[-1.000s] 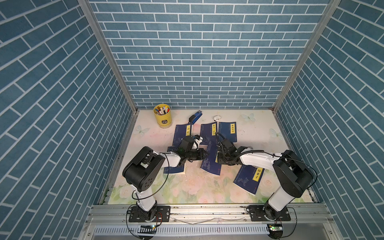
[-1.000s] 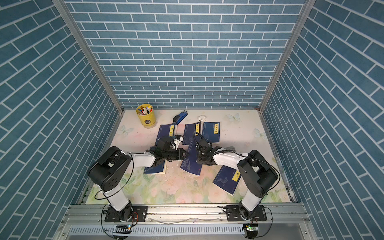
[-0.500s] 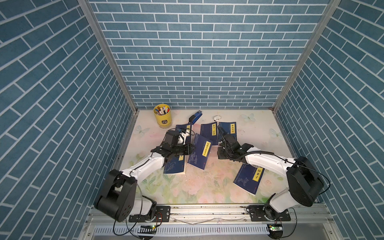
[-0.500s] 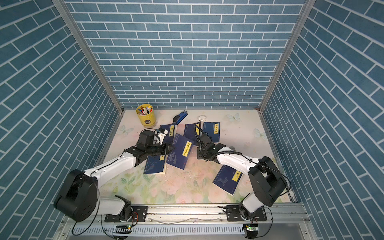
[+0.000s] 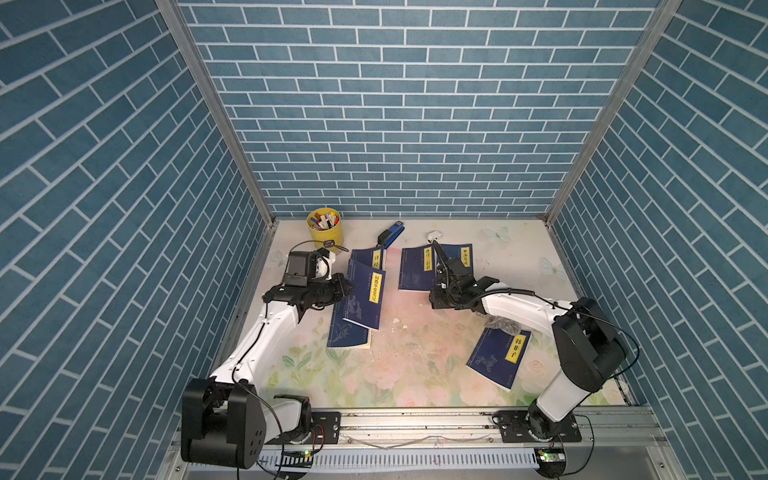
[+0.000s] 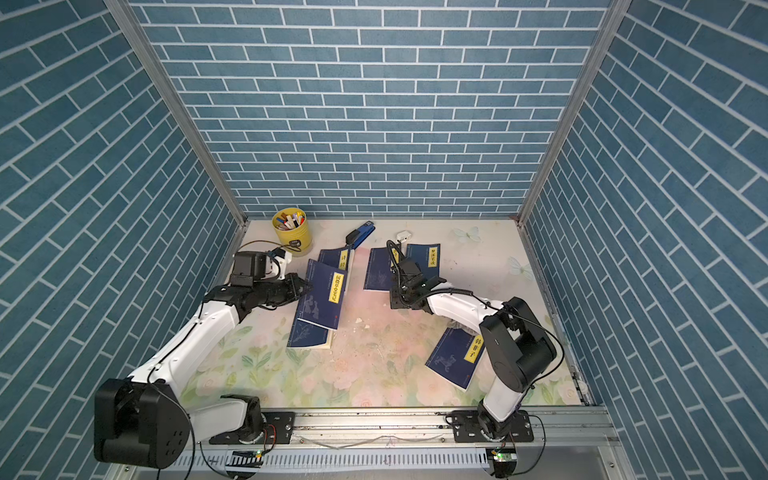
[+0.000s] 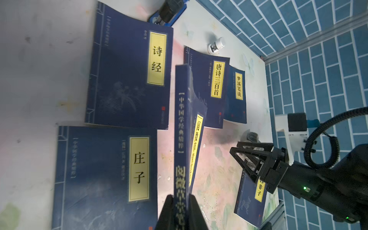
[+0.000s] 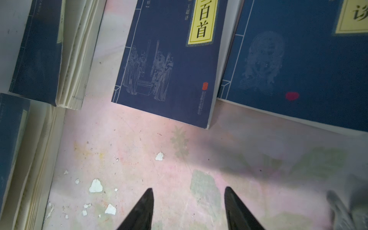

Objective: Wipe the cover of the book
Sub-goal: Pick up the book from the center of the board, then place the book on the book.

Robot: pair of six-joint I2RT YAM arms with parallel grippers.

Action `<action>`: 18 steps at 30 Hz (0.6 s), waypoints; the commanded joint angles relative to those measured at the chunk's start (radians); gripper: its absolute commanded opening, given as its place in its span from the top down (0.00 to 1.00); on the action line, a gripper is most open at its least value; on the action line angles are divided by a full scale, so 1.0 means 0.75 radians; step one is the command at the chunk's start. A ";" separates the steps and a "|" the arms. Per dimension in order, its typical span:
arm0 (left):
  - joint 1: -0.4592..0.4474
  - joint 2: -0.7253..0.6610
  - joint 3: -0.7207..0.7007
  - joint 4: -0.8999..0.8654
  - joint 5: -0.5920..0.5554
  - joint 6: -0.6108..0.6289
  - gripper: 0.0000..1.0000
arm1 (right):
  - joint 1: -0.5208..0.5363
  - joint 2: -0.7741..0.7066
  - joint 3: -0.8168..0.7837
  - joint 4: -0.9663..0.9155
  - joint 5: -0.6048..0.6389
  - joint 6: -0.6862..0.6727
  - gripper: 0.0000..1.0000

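My left gripper is shut on the spine of a dark blue book with a yellow title label. In both top views that book hangs tilted at the left gripper, over another blue book lying flat. My right gripper stands open over bare table, with nothing between its fingers. In a top view it sits just in front of two overlapping books. A crumpled grey wad lies under the right forearm.
More blue books lie at the back left and the front right. A yellow pen cup, a blue stapler and a small white object stand along the back. White flecks dot the floral table.
The left arm has carried the held book leftward from the middle, over the flat book. The right gripper has risen a little and opened its jaws.
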 commanded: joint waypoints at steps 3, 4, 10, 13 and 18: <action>0.077 0.009 0.070 -0.184 0.018 0.094 1.00 | -0.041 0.012 0.051 0.052 -0.074 -0.066 0.43; 0.077 0.019 0.060 -0.187 0.004 0.096 1.00 | -0.045 0.013 0.054 0.053 -0.072 -0.076 0.43; 0.077 0.135 0.030 -0.236 -0.148 0.148 1.00 | -0.058 0.009 0.060 0.055 -0.068 -0.119 0.42; 0.077 0.191 -0.001 -0.200 -0.147 0.148 1.00 | -0.062 0.003 0.050 0.055 -0.065 -0.127 0.42; 0.076 0.285 -0.032 -0.149 -0.149 0.159 1.00 | -0.064 -0.013 0.035 0.055 -0.061 -0.129 0.41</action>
